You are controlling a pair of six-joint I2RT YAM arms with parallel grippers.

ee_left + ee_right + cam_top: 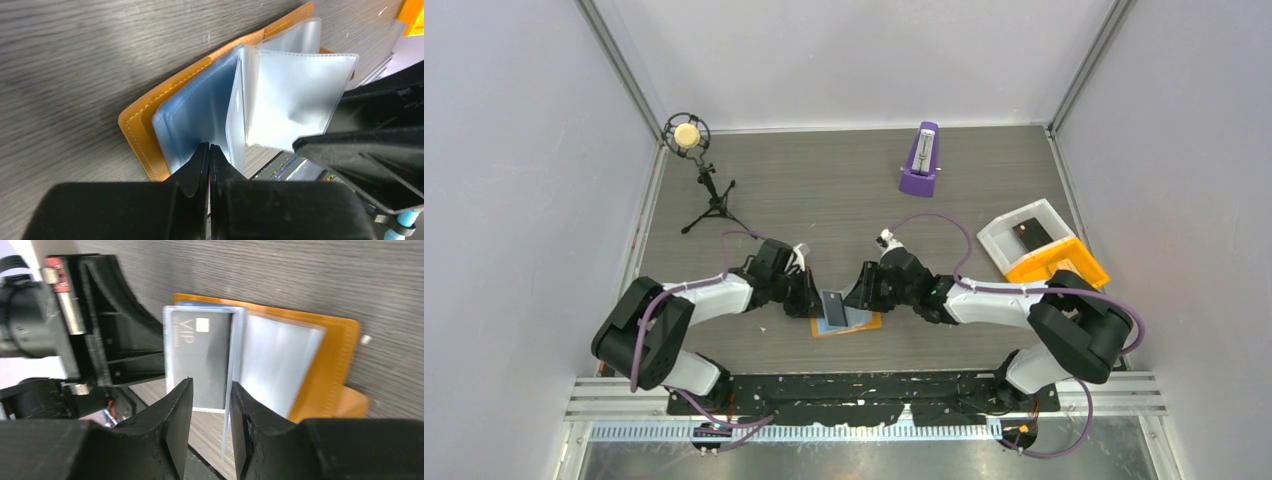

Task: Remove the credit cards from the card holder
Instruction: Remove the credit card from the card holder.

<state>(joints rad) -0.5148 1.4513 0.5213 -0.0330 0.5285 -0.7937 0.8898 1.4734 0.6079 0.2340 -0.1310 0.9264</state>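
Between the jaws of our right pincer [210,402], which stand apart, rises the edge of a clear sleeve leaf [227,415], not yet nipped. Just beyond it a dark grey card [200,360] sits in its sleeve, with gold letters reading "VIP". Our left pincer [209,150] is closed tight at the foot of the fanned leaves; we cannot tell whether a leaf is caught in it. The orange card holder [137,125] lies open on the counter [75,60], near our bases. We judge the job part-way at best: the grey card and a light blue card [195,117] are still pocketed, and other leaves look empty.
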